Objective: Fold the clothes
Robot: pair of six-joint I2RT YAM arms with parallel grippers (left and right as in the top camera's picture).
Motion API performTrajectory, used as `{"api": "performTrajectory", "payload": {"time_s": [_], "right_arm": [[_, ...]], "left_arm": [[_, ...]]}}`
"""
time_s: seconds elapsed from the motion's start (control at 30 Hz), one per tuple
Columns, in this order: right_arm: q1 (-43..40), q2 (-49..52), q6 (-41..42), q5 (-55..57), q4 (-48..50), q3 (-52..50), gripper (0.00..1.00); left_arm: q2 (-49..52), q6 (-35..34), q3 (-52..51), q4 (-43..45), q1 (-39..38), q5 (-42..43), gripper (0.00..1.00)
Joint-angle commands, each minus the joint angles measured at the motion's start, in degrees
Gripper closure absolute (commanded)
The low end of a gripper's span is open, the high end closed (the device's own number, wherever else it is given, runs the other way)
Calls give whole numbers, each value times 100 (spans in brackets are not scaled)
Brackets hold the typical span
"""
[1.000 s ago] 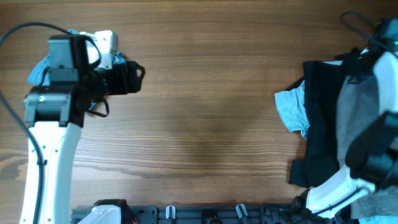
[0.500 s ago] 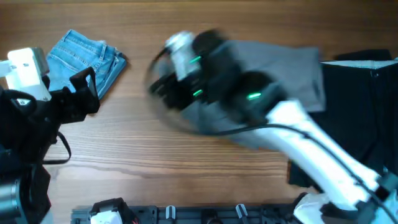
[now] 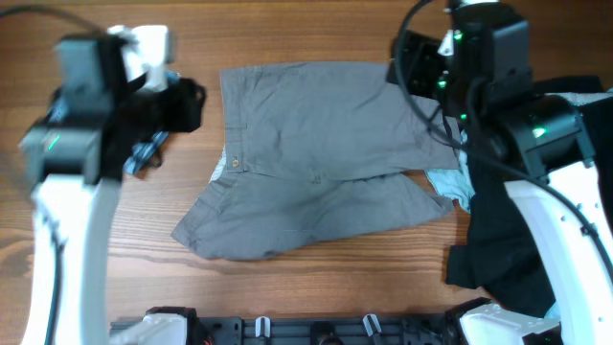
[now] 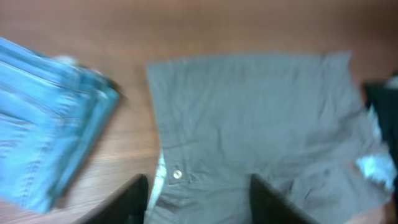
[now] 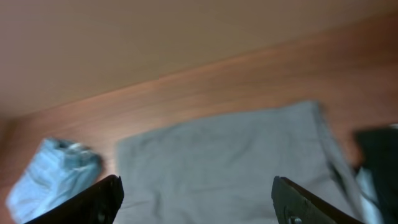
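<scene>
The clothes, grey cotton shorts (image 3: pixel 316 153), lie spread out flat in the middle of the table, waistband to the left with a button (image 4: pixel 178 175) showing. My left gripper (image 3: pixel 184 103) hovers just left of the waistband. In the left wrist view its jaws (image 4: pixel 199 205) stand open over the waistband with nothing between them. My right gripper (image 3: pixel 404 67) is at the shorts' far right corner. In the right wrist view it (image 5: pixel 199 202) is wide open above the grey cloth (image 5: pixel 224 162), holding nothing.
Folded light-blue denim shorts (image 4: pixel 43 143) lie left of the grey shorts, mostly hidden under my left arm from overhead. Black garments (image 3: pixel 498 220) are piled at the right edge, with a pale blue piece (image 3: pixel 445 182) poking out beside them.
My right arm swept the grey shorts from the right pile to the middle, let them go and drew back to the far right. My left arm swung left and back, and is now beside the waistband.
</scene>
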Motion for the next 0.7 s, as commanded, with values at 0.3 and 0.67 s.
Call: {"api": "performTrajectory", "payload": {"time_s": [0.3,0.67], "right_arm": [[-796,348,83,-26,-813,42,20],[-791,2006,-282,-481,-1705,22,18]], "left_arm": [[4358,369,11,1989,-435,396,96],[5536,-1464,48,3176,717,-1759,96]]}}
